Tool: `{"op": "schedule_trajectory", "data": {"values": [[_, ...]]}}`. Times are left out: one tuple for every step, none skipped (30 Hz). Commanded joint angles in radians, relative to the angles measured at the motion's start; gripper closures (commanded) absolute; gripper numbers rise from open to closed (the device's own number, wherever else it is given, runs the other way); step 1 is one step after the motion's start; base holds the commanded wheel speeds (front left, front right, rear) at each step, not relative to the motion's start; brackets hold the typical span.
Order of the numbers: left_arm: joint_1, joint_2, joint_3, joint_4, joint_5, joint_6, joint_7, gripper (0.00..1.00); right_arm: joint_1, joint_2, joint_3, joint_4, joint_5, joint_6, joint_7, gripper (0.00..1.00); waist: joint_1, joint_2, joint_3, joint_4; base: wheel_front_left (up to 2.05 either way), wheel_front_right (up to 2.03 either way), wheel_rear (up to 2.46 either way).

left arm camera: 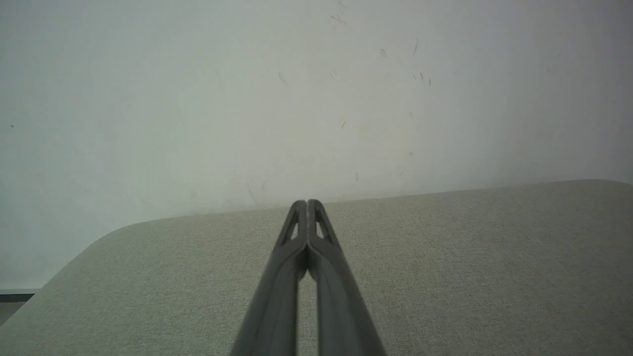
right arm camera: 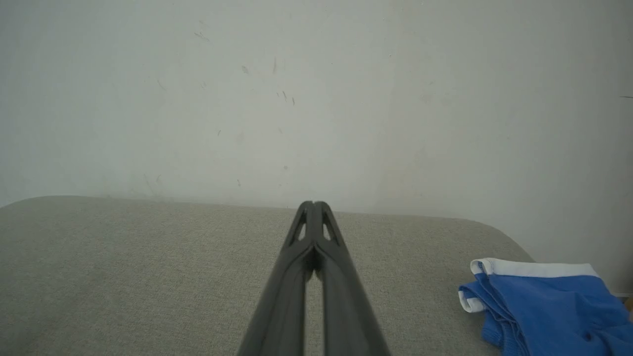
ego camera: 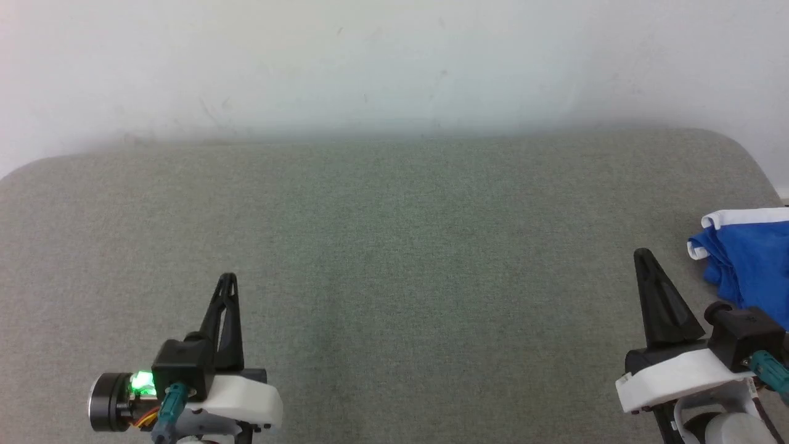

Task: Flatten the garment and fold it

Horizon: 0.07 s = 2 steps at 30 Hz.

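The left gripper (ego camera: pixel 227 280) has its two dark fingers pressed together tip to tip. It holds nothing and sits over the grey fabric-covered surface (ego camera: pixel 394 277) at the lower left of the head view, fingers pointing toward the pale wall (ego camera: pixel 394 61). The right gripper (ego camera: pixel 643 254) is likewise closed on itself and empty, at the lower right, with its fingers leaning slightly to the left. The garment (ego camera: pixel 749 259), royal blue with white trim along its edge, lies bunched at the right edge of the surface. It is near the right gripper but apart from its fingers, and it runs out past the head view's right border. The head view takes in both grippers at once, well apart from each other, with a green light (ego camera: pixel 142 381) glowing on the left wrist. The left wrist view looks along its closed fingers, whose tips meet above a slim slot, to the surface's rounded left corner and the scuffed wall. The right wrist view gives the garment from low down. There it shows stacked folds at its left end and the white band turned over at the corner, and the cloth lies to the right of the fingers near the surface's rounded right corner.
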Motion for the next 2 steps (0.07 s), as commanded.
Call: {"op": "schedule_trajectory", "data": {"values": [[-0.014, -0.008, 0.009, 0.004, 0.011, -0.011, 0.007, 1.0, -0.003, 0.003, 0.0, 0.004, -0.013, -0.001, 0.007, 1.0, 0.0, -0.0001, 0.0, 0.0, 0.0, 0.0, 0.0], [-0.015, -0.009, 0.01, 0.004, 0.011, -0.013, 0.009, 1.0, -0.003, 0.003, 0.001, 0.004, -0.014, -0.001, 0.009, 1.0, 0.0, -0.0001, -0.001, 0.0, 0.0, 0.0, 0.0]]}}
